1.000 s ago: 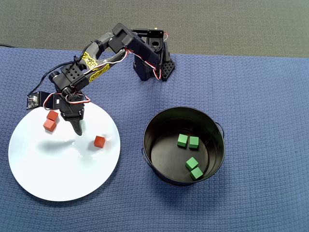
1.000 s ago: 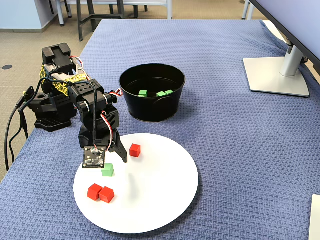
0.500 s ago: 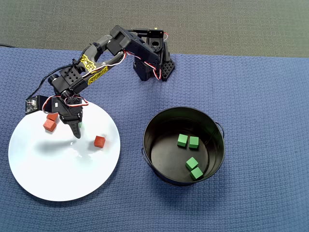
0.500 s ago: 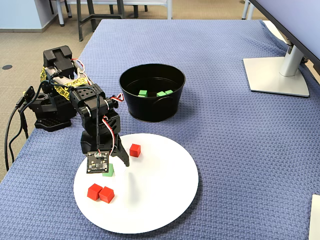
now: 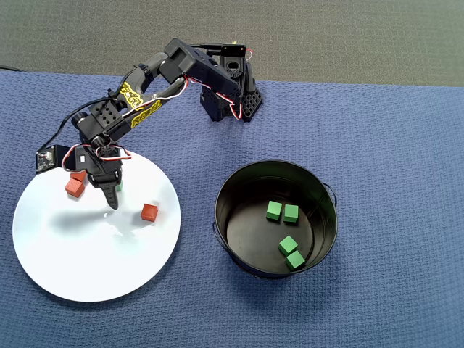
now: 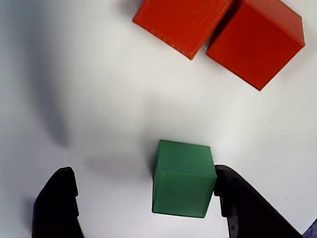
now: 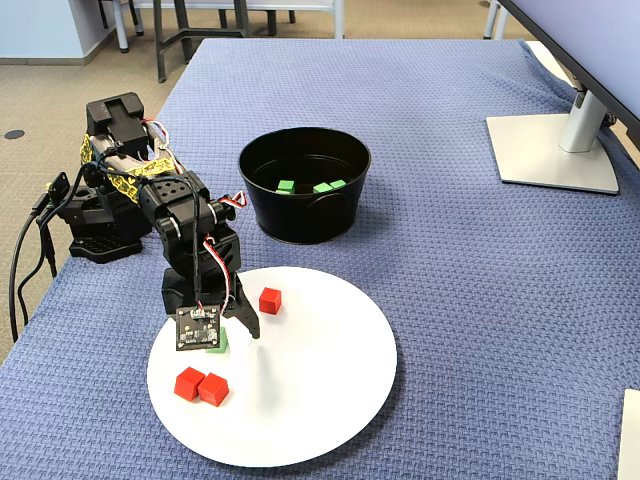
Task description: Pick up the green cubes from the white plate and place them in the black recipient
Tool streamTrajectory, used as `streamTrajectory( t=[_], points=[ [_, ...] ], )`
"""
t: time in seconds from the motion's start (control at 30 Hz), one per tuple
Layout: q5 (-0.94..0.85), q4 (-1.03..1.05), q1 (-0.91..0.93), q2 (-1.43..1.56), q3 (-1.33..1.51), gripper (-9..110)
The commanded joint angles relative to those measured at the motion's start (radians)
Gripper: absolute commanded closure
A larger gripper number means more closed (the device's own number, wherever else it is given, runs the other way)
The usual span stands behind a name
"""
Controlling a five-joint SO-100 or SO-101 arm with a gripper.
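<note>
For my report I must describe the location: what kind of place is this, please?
Probably an office or lab desk set up for robot practice. A monitor stand sits on the blue table cloth, chair or table legs stand on the carpet behind, and the small arm's gripper works over a white plate.

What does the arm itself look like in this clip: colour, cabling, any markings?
The arm is matte black plastic with blocky servo housings, red-and-white wires looping between its joints, and a strip of yellow patterned tape. The gripper has two black tapered fingers; a small black camera board hangs beside it.
</note>
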Motion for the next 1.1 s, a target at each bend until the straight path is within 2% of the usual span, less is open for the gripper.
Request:
streamTrajectory(
  t=[0.0,0.37,0.87,1.07],
  points=[
    [-0.014,-0.014,0.006,0.02,-0.005,75],
    [-0.015,-0.025,0.003,0.028,0.034,80],
    [-0.015,-0.032,0.003,0.038,0.049,102],
    [0.023,-0.063,0.005,0.08,0.077,102]
  ],
)
